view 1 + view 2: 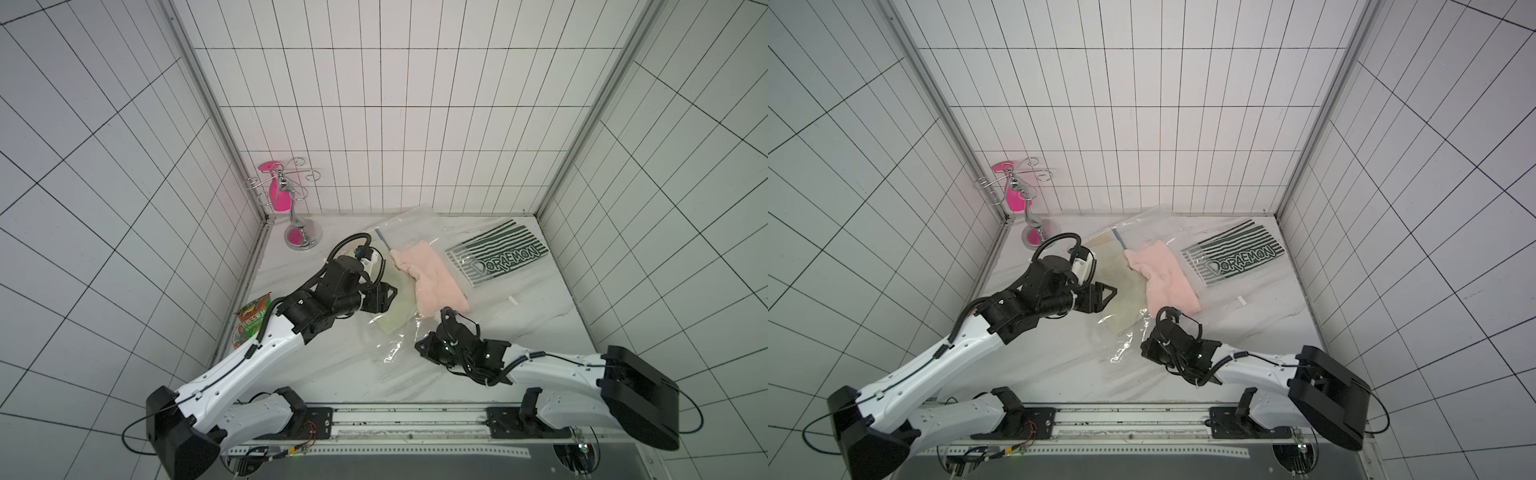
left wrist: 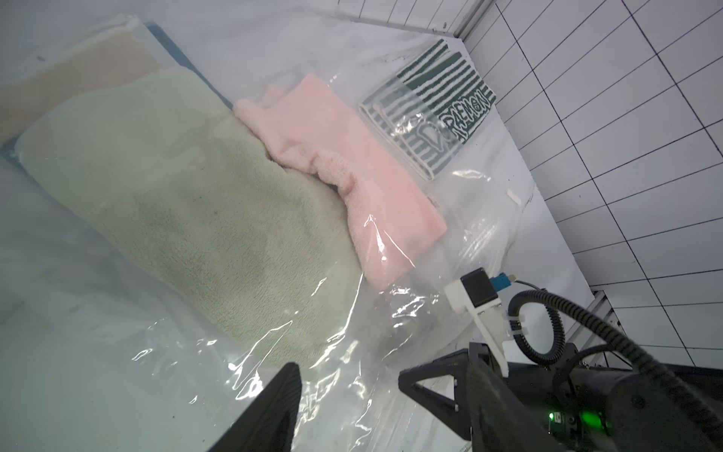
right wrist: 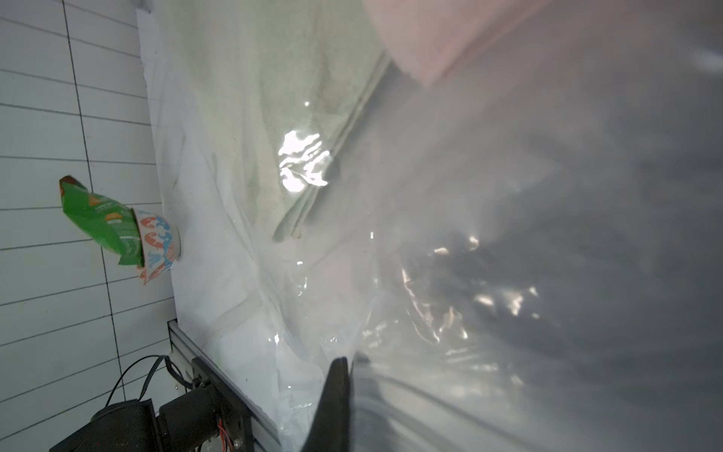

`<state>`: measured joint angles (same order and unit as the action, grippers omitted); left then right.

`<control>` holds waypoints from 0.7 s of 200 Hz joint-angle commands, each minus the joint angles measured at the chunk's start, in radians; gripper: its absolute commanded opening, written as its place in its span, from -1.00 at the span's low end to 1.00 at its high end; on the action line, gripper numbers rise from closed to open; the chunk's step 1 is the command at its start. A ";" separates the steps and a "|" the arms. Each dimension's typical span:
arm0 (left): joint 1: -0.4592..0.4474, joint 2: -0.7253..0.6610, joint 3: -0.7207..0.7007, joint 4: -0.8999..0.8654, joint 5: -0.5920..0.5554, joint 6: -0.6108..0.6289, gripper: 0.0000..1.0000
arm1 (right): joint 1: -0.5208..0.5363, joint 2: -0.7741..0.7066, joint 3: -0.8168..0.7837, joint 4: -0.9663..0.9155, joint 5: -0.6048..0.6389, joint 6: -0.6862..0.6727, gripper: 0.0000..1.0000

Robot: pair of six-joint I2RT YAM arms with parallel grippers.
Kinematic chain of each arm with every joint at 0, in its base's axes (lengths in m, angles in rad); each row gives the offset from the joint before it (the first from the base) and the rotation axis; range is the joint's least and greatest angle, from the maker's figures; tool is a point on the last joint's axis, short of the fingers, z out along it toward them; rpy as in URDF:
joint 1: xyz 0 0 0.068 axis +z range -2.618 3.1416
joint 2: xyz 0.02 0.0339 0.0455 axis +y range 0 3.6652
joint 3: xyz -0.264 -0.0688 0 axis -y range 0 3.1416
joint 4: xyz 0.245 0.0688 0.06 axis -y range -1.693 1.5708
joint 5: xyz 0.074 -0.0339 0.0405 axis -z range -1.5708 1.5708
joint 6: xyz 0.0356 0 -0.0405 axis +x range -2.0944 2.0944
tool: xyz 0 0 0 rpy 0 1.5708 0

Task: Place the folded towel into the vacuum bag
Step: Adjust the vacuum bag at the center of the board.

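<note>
The vacuum bag point(image 1: 390, 349) point(image 1: 1125, 349) is a large sheet of clear crinkly plastic lying across the table's middle. A pale green towel point(image 1: 399, 320) point(image 2: 176, 195) lies under its film. The folded pink towel point(image 1: 432, 282) point(image 1: 1167, 278) point(image 2: 352, 164) rests beside the green one, with film over its near end. My left gripper point(image 1: 384, 299) point(image 2: 348, 387) hovers open over the green towel, with nothing between its fingers. My right gripper point(image 1: 422, 347) point(image 3: 344, 371) is shut on the bag's point(image 3: 508, 235) near edge, pinching the film.
A striped DORAEMON towel point(image 1: 496, 257) point(image 2: 438, 105) lies at the back right. A small white clip point(image 1: 512, 300) sits in front of it. A chrome stand point(image 1: 297, 208) occupies the back left corner. A green snack packet point(image 1: 249, 324) point(image 3: 101, 219) stands in a patterned bowl point(image 3: 156, 242) by the left wall.
</note>
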<state>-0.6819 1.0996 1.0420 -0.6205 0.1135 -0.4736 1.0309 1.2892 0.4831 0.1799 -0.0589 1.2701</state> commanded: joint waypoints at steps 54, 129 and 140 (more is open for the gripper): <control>0.101 -0.062 0.041 -0.078 -0.102 0.011 0.36 | 0.077 0.129 0.157 0.132 -0.163 0.026 -0.16; 0.070 0.020 -0.018 0.061 0.152 -0.010 0.35 | -0.010 -0.469 -0.055 -0.427 -0.020 0.067 0.18; 0.011 0.039 -0.025 0.065 0.137 -0.006 0.34 | -0.047 -0.546 -0.065 -0.495 0.013 0.088 0.18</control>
<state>-0.5953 1.0973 1.0462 -0.6128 0.1795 -0.4629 1.0397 0.8627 0.4789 -0.1184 -0.1287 1.2804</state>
